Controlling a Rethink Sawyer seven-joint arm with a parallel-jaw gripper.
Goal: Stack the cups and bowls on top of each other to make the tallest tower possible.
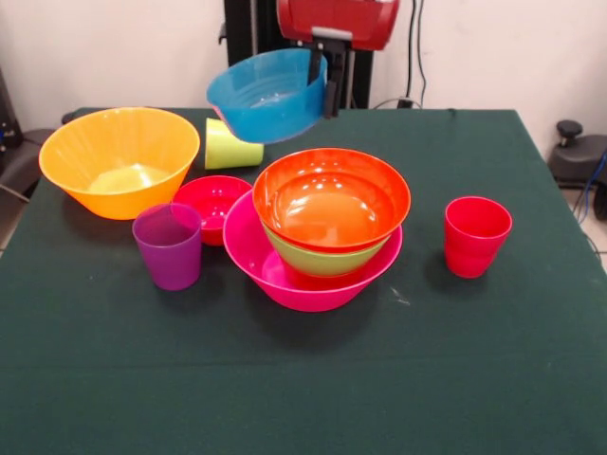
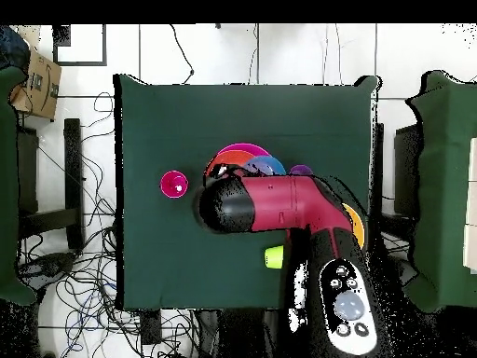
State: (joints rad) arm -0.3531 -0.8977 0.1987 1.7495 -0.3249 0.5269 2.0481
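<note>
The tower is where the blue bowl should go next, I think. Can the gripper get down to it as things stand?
Probably yes. The gripper, shut on the blue bowl, hangs above the tower. The orange-red bowl on top lies open, with only the gripper and the blue bowl above it.

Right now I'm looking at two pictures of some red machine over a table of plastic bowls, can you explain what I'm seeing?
The red machine is a robot arm. One picture faces it across the green table; the other looks straight down.

Its gripper has its jaws closed on the rim of a blue bowl, held in the air.

On the table, an orange-red bowl sits inside a green bowl, inside a wide pink bowl.

Loose around them: a large yellow-orange bowl, a small red bowl, a purple cup, a red cup, and a lime green cup on its side.
</note>
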